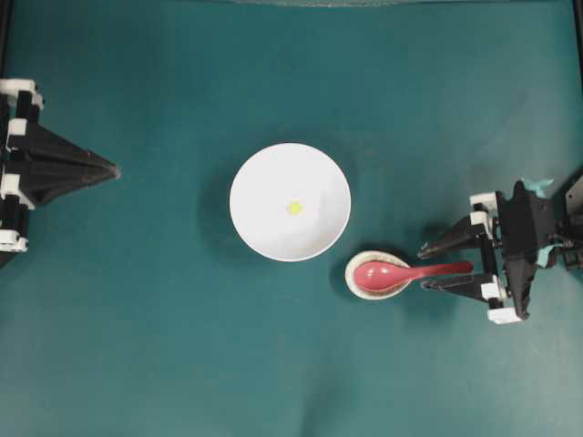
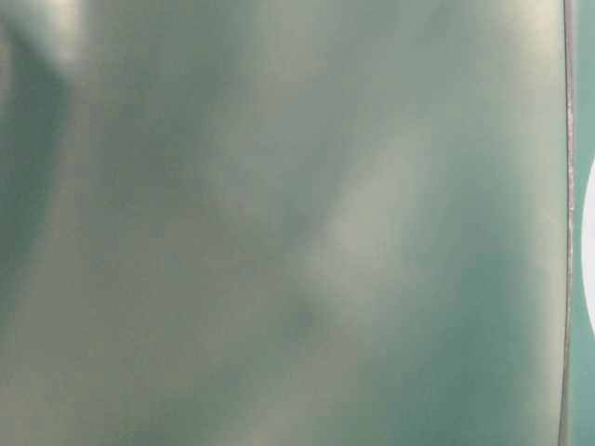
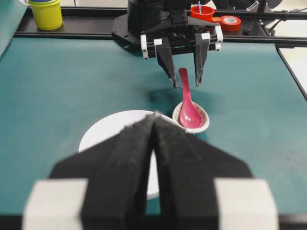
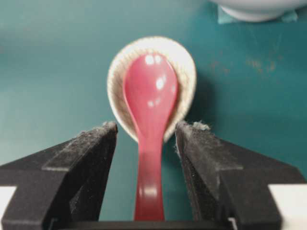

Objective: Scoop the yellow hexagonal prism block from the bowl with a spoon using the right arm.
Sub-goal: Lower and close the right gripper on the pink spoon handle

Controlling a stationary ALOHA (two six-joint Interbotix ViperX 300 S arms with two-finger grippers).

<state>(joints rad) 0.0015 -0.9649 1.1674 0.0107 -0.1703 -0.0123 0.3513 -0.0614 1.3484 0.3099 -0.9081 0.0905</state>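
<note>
spoon: scoop lying in spoon rest, handle running back between the fingers
right gripper: jaws spread, straddling the spoon handle, not touching
bowl: beyond the spoon rest, fully visible from overhead

no readable text, labels or numbers anywhere, table-level view perhaps too blurred to tell

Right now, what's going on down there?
Right gripper open, straddling spoon handle. Left gripper shut, idle. Block in bowl. Nothing blocking.

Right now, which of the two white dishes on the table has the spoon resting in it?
The small speckled oval spoon rest, beside the larger round bowl; it cradles the pink-red spoon, while the bowl holds only the tiny yellow block.
</note>
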